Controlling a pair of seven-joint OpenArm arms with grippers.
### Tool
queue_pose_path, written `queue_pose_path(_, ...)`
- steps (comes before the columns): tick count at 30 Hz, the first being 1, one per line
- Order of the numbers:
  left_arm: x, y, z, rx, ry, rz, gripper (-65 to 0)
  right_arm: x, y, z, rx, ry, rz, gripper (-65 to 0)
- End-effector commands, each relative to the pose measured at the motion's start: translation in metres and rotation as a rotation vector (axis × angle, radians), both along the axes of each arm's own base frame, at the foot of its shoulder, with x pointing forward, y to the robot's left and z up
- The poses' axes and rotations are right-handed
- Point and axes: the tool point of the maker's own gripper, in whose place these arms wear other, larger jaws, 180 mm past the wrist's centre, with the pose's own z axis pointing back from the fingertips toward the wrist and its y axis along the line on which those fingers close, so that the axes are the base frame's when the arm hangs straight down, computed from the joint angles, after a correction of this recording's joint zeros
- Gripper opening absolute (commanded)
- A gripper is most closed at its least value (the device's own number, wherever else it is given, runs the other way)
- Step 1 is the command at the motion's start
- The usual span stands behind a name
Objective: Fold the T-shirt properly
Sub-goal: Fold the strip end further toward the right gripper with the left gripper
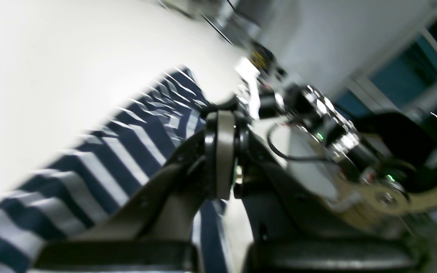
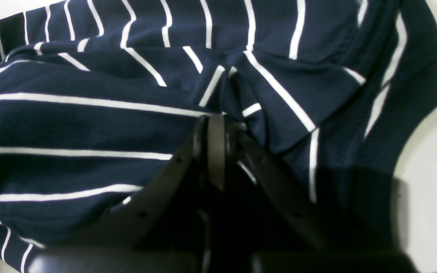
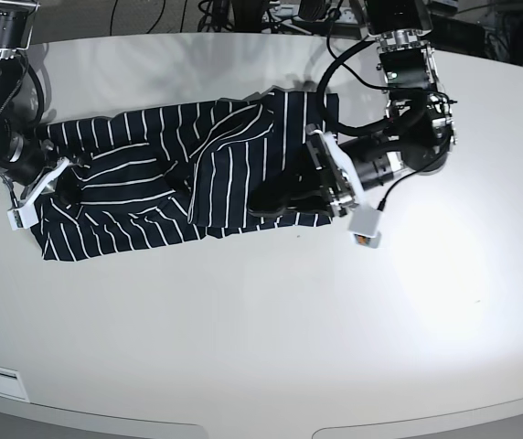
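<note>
White table (image 3: pixel 271 338), rumpled T-shirt (image 3: pixel 152 192), seemingly half-folded

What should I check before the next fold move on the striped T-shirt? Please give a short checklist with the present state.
1. Right gripper fingers shut on the T-shirt: ok, cloth bunches at the tips.
2. Left gripper fingers shut: ok. Cloth caught between them: cannot tell, the left wrist view is blurred.
3. T-shirt lies flat: not ok, a flap is folded over its middle, with wrinkles.
4. T-shirt fully on the table: ok.
5. Fold edges aligned: not ok, uneven.
</note>
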Motion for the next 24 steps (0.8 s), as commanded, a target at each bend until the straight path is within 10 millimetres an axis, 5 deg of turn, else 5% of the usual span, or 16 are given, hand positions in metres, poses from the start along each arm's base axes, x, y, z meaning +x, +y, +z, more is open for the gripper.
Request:
queue_pose_path(1,0.004,0.008,0.014,-0.014,-0.054,0.021,-65.0,-0.04,-0.01,-0.031,-0.108,0.204,0.049,-65.0)
queue_pose_path(10,-0.002,0.039,-0.061,0.376,0.024,0.088,-65.0,-0.04,-0.01,-0.031,-0.107,0.201,0.048,-65.0)
queue_pose_path(18,-0.022,0.008,-0.096,0.54,-0.008,0.0,-65.0,-0.037,-0.003,-0.027,-0.06,0.185,0.042,-65.0)
queue_pose_path(24,-0.004,0.026,-0.116,0.716,-0.051,0.109,-65.0,-0.037,-0.004,-0.027,-0.062,0.186,0.043,-65.0)
